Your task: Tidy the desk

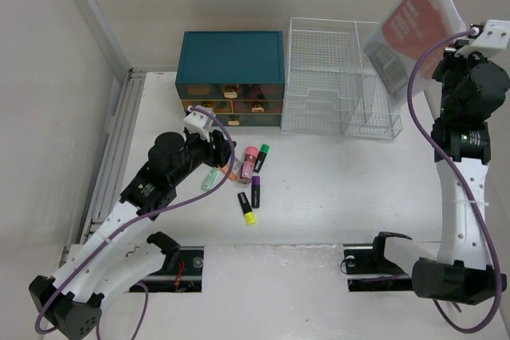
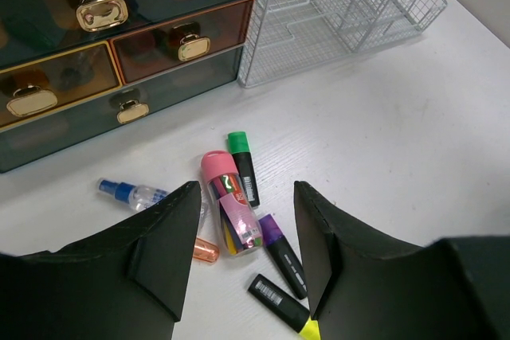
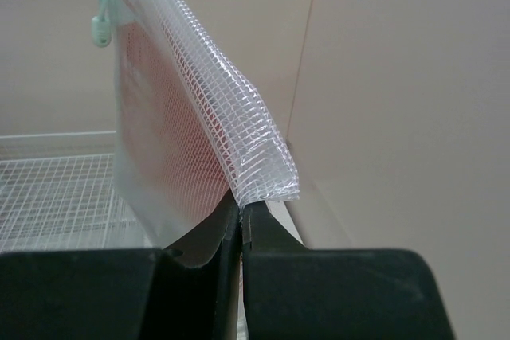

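left end effector (image 2: 247,216) gapes above the desk (image 2: 382,133); right end effector (image 3: 241,216), raised above it, clamps a mesh pouch (image 3: 199,117).

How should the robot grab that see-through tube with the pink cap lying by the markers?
Probably by its middle, coming straight down from above. The tube lies flat on the desk, so its long round sides are what can be pinched. Put the jaws across its narrow width, not along it. The green highlighter lies close beside the pink cap, so the cap end looks too crowded.
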Controlling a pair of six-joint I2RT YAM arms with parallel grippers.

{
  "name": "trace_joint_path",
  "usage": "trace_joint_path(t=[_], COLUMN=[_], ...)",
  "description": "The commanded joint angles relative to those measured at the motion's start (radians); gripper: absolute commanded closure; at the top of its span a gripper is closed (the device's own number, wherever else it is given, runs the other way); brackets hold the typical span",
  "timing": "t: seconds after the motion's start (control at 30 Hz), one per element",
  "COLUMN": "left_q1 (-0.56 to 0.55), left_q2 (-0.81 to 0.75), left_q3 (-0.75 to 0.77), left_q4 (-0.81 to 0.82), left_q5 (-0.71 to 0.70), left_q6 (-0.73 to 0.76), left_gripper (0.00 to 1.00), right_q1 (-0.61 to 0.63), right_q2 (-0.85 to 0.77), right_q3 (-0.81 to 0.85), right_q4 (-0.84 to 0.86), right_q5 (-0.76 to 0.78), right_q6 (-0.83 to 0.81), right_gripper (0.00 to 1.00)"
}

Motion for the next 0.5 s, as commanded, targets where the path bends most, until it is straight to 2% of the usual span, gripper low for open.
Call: trace_joint_path(t=[0.0, 0.27, 0.47], left_q1=[0.001, 0.001, 0.001], left_q2=[-0.02, -0.011, -0.001], left_q3=[-0.001, -0.011, -0.011], left_q4=[0.039, 0.039, 0.039], left_q5=[0.01, -0.01, -0.029], left_q6=[0.011, 0.011, 0.011], left_gripper=[0.53, 0.53, 0.53], right_q1=[0.006, 0.053, 0.154], right_q2=[0.011, 0.054, 0.106], right_q3=[-0.022, -0.091, -0.125], right_q4=[0.14, 0.247, 0.345], right_q5=[-0.005, 0.033, 0.101], right_q6=[0.047, 0.07, 0.069], right_gripper=[1.0, 1.0, 1.0])
